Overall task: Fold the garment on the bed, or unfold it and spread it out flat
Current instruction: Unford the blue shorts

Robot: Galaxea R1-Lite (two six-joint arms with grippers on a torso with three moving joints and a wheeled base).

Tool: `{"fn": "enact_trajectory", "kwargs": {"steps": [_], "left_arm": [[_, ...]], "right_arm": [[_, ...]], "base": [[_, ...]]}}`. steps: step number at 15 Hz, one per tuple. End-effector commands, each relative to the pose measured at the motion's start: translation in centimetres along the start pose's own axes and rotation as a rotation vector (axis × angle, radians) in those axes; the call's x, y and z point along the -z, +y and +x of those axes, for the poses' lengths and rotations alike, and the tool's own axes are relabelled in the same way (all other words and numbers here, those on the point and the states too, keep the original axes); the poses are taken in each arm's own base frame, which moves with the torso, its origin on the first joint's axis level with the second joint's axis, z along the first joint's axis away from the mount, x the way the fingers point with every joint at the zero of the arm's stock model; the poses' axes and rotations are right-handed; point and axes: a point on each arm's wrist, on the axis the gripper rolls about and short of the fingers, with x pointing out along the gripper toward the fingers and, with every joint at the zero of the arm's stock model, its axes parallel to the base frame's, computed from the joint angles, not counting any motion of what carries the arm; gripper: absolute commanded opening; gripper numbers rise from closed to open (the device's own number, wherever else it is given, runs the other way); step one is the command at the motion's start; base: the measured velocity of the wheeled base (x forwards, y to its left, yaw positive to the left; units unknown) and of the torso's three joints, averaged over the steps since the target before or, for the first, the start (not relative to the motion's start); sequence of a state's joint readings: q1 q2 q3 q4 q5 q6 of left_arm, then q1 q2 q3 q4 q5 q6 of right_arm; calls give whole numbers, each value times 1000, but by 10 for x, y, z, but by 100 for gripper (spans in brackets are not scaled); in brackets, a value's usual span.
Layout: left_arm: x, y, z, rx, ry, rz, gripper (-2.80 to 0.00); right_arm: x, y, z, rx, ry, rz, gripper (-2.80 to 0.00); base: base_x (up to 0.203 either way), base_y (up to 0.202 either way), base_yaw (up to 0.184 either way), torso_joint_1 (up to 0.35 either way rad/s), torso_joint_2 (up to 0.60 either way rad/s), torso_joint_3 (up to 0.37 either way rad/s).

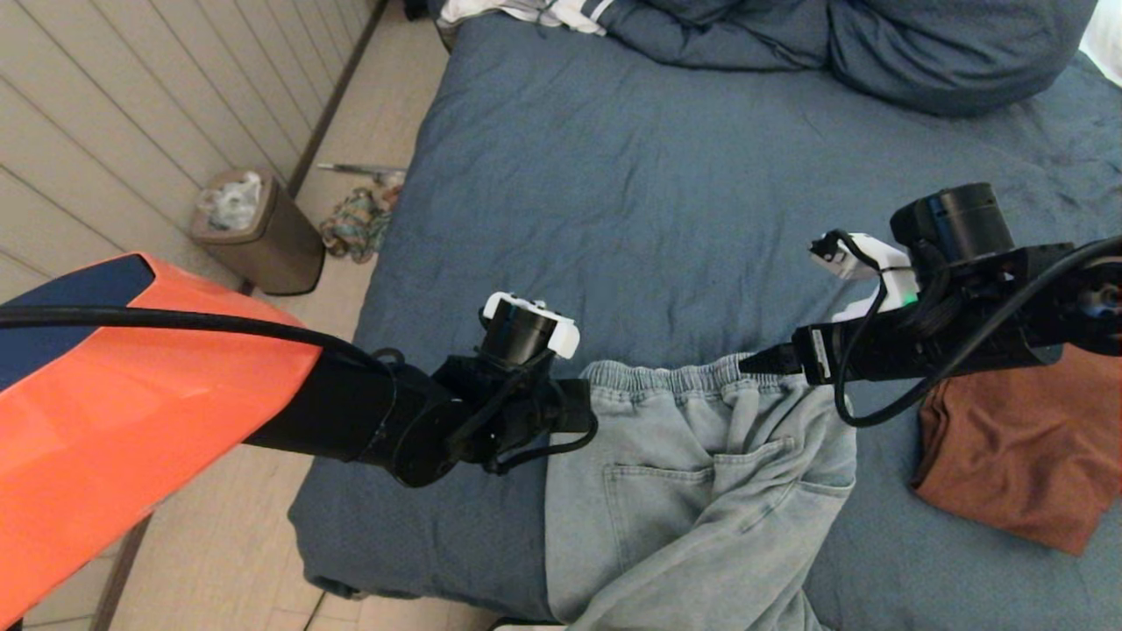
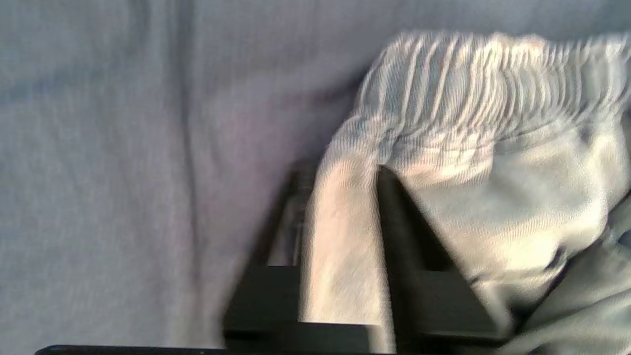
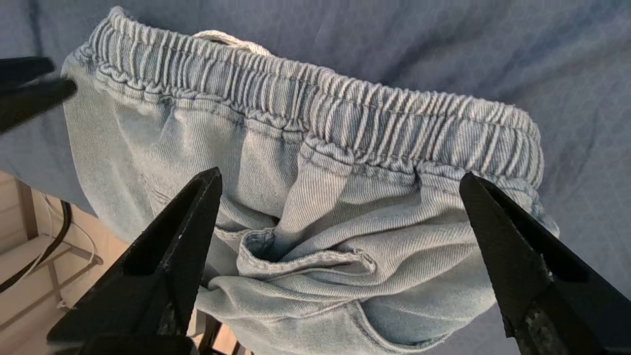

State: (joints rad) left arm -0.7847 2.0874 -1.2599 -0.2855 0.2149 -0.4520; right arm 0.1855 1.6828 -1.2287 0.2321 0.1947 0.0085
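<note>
Light-blue denim trousers (image 1: 701, 464) lie at the near edge of the bed (image 1: 666, 193), elastic waistband toward the bed's middle, legs trailing off over the near edge and out of view. Fabric rumpled around the back pocket; the side under the right arm bunched in folds. Left gripper (image 2: 340, 217) sits at the waistband's left corner; in the left wrist view a fold of denim runs between its two dark fingers (image 2: 404, 227), jaws parted only a little, cloth between them — whether it is pinched or lying loose, cannot tell. Right gripper (image 3: 340, 187) hangs over the waistband's right end, jaws spread wide, nothing in them, tips apart from the cloth in the right wrist view. A rust-brown garment (image 1: 1026, 447) lies folded on the bed just right of the trousers, under the right arm. Blue pillows and bedding (image 1: 877, 44) bunched at the bed's far edge. On the floor off the left edge: a small bin (image 1: 259, 232) against the wall.
</note>
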Motion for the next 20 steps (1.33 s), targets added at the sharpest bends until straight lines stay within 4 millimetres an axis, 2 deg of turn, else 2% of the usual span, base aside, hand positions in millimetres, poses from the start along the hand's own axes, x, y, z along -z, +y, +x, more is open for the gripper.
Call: {"fn": "enact_trajectory", "kwargs": {"steps": [1, 4, 7, 12, 17, 18, 20], "left_arm": [[-1, -4, -10, 17, -9, 6, 0], [-14, -12, -14, 47, -53, 3, 0], [-21, -19, 2, 62, -79, 23, 0], [-10, -19, 38, 43, -58, 78, 0], [-1, -18, 53, 34, -36, 87, 0], [-1, -18, 54, 32, -32, 88, -280], [0, -18, 54, 34, -34, 88, -280]], "right_arm": [[-2, -1, 2, -1, -1, 1, 0], [-7, 0, 0, -2, -21, -1, 0], [-10, 0, -1, -2, -31, 2, 0], [-11, -1, 0, 1, -34, 3, 0], [-12, -2, 3, 2, -30, 6, 0], [-12, -2, 2, 3, -32, 6, 0], [-14, -3, 2, 5, -39, 6, 0]], "base": [[0, 0, 0, 0, 0, 0], [0, 0, 0, 0, 0, 0], [0, 0, 0, 0, 0, 0], [0, 0, 0, 0, 0, 0], [0, 0, 0, 0, 0, 0], [0, 0, 0, 0, 0, 0], [0, 0, 0, 0, 0, 0]]}}
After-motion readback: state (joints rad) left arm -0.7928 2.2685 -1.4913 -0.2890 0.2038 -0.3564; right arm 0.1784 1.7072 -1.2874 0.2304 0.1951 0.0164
